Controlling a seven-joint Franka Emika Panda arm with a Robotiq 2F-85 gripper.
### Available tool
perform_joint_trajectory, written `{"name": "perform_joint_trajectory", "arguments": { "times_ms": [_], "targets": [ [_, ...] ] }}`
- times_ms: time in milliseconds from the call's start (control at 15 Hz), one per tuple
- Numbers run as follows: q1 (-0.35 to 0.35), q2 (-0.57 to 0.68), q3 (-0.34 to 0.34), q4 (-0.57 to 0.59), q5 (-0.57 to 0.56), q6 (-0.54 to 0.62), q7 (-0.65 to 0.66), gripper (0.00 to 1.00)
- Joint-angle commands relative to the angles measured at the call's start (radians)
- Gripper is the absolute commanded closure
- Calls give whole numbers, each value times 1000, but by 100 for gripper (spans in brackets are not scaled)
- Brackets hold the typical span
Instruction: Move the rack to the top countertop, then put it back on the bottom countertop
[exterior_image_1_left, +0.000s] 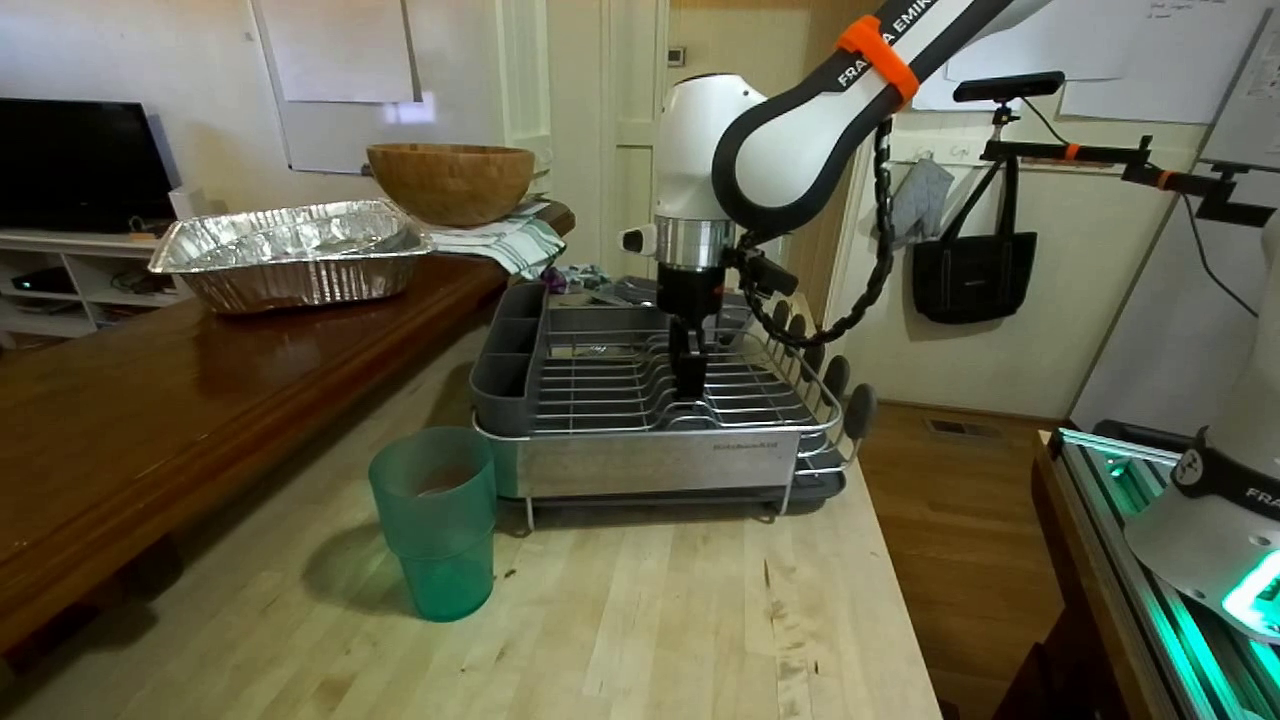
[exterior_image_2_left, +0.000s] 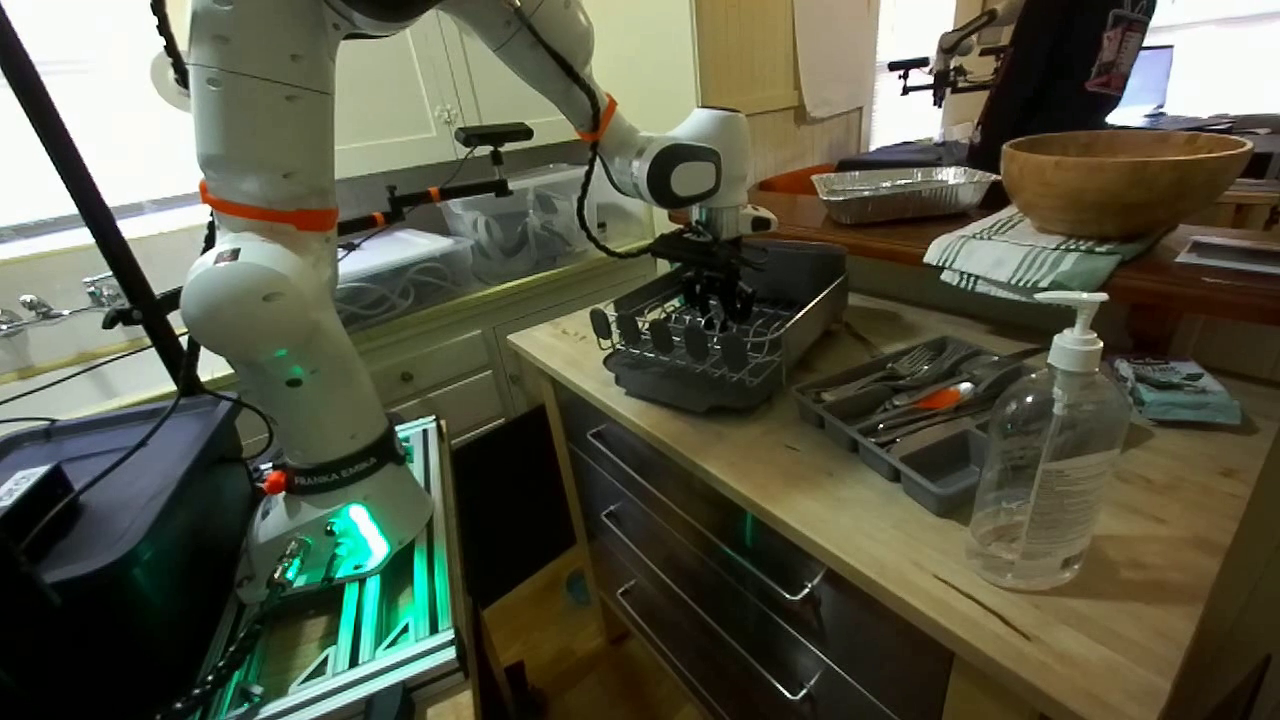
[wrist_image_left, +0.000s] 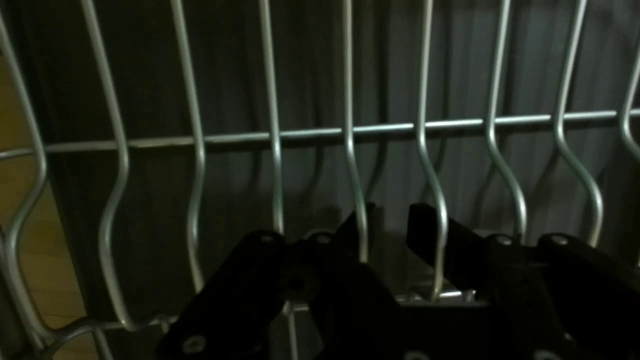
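The dish-drying rack (exterior_image_1_left: 650, 465) is found on the bottom countertop (exterior_image_1_left: 640, 620). The gripper (wrist_image_left: 391, 220) is positioned down within it, jaws parted, nothing seen pinched between them. Nothing is in hand yet, and the jaws are closing; for pickup, a firm grasp and level lift are called for. Space on the top countertop (exterior_image_1_left: 150, 400) is restricted by an aluminium foil pan (exterior_image_1_left: 300, 282) and wooden bowl (exterior_image_1_left: 450, 187); a green tumbler (exterior_image_1_left: 445, 530) stands near the rack.
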Motion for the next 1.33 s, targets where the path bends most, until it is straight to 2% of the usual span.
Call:
{"name": "perform_joint_trajectory", "arguments": {
  "times_ms": [0,200,867,1067,1267],
  "targets": [
    [11,-80,8,-34,-25,-16,40,93],
    [24,-124,7,-60,-58,-1,72,97],
    [49,-245,-12,-146,-173,2,232,95],
    [34,-291,-7,-155,-124,-34,189,95],
    [19,-334,-10,-138,-60,-131,97,95]
  ]
}}
